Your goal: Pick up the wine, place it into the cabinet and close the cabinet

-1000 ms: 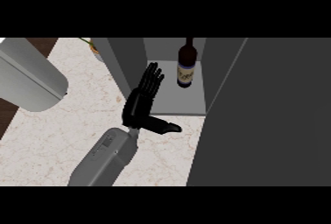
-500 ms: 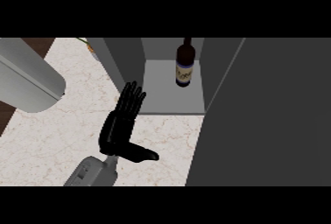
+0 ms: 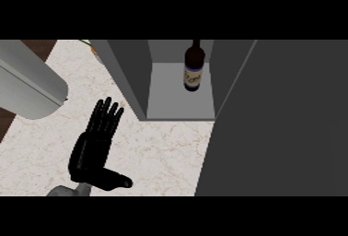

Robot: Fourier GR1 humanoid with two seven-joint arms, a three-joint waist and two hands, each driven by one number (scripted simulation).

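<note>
left robot hand: open, fingers straight, thumb out, held nothing, hovered over table | wine bottle: dark with pale label, upright inside cabinet, well apart from hand | cabinet door: open

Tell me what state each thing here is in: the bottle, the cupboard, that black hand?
wine bottle: upright, standing inside the cabinet, nothing holding it.
cabinet: open, not yet closed.
cabinet door: swung out at the view's right.
left hand: open, fingers straight, empty, over the counter, apart from the cabinet.
right hand: not in view.
</note>
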